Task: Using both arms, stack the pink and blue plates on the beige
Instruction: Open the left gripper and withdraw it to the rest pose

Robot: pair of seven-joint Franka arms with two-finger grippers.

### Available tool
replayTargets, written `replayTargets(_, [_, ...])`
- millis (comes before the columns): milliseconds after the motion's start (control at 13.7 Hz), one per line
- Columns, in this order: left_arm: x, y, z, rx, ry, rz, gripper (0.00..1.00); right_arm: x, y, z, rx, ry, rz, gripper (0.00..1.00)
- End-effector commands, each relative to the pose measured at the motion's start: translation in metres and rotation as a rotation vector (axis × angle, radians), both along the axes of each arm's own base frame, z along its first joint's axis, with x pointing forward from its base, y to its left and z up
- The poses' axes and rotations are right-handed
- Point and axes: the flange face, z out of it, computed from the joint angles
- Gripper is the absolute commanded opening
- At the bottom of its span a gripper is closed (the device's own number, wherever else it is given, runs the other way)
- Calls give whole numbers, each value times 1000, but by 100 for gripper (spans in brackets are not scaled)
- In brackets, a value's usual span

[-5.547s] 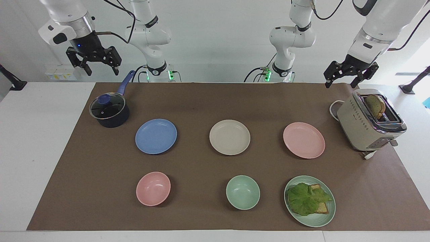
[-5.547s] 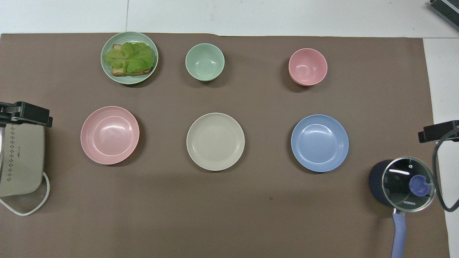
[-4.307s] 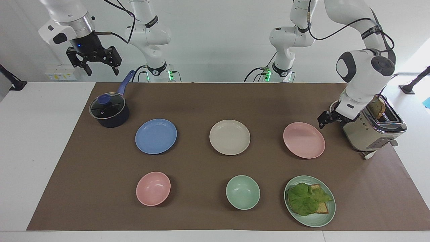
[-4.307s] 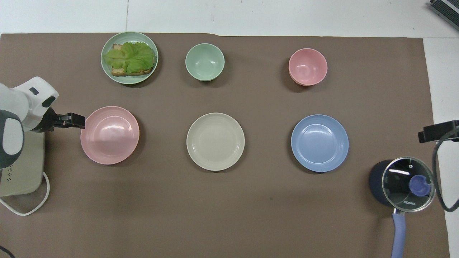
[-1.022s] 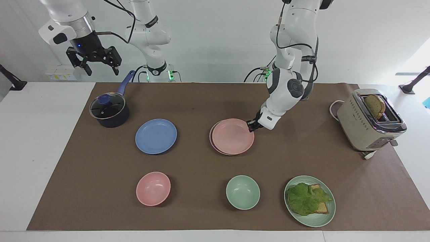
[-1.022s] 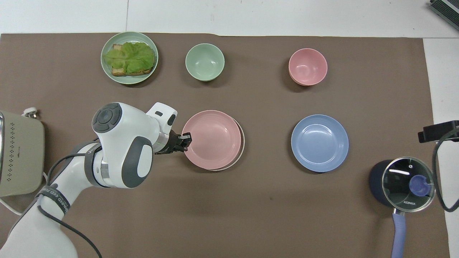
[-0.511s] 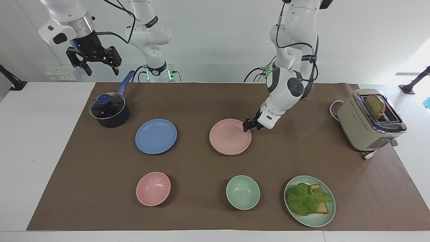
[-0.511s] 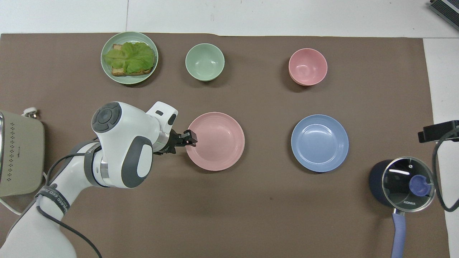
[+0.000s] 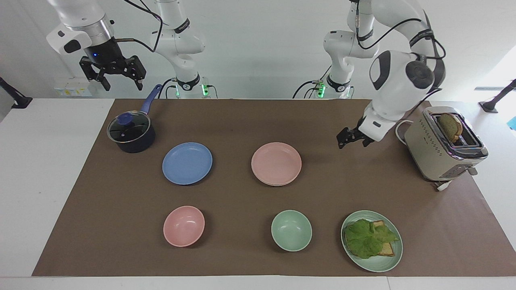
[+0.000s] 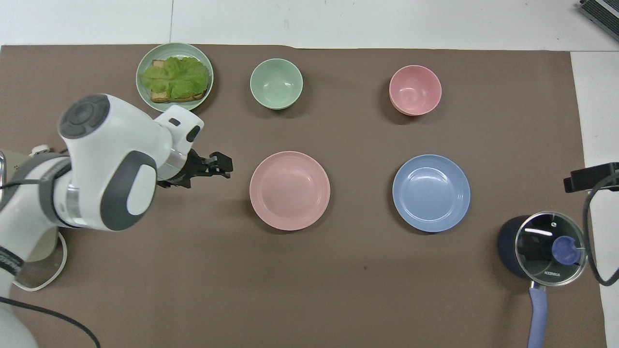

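Pink plate (image 9: pixel 276 163) stacked on beige plate (image 9: pixel 282 183); blue plate (image 9: pixel 187 163) left alone.
Left gripper (image 9: pixel 350 139) is held over the mat, jaws apart, empty; right gripper (image 9: pixel 119 77) is held waiting above the pot (image 9: pixel 131 132), jaws apart.

The glass lid (image 10: pixel 551 249) of the dark saucepan (image 10: pixel 512 246) is showing one readable mark, the brand "KONKA", printed in small white letters near its rim; nothing else is reading clearly

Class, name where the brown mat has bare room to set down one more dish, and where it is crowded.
Free: the strip of brown mat between the pink plate and the robots, and the patch between pink plate and toaster. Crowded: blue plate beside the pot, and the bowl row.
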Motion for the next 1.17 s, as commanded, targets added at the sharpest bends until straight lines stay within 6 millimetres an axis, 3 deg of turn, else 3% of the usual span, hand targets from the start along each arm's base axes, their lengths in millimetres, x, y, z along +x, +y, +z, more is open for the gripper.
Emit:
replayTargets(0, [10, 54, 33, 41, -8, -66, 100, -4, -2, -1, -6, -8, -3, 100])
replayTargets(219, [7, 78, 79, 47, -58, -69, 100, -4, -2, -1, -6, -9, 0, 100])
replayTargets(438, [-24, 81, 135, 86, -113, -80, 100, -4, -1, -13, -3, -37, 8, 100])
replayTargets(657, [-27, 83, 135, 79, -112, -88, 100, 2, -2, -45, 3, -22, 9, 100])
replayTargets(1095, [-27, 83, 137, 79, -117, -82, 100, 21, 3, -163, 13, -1, 44, 100])
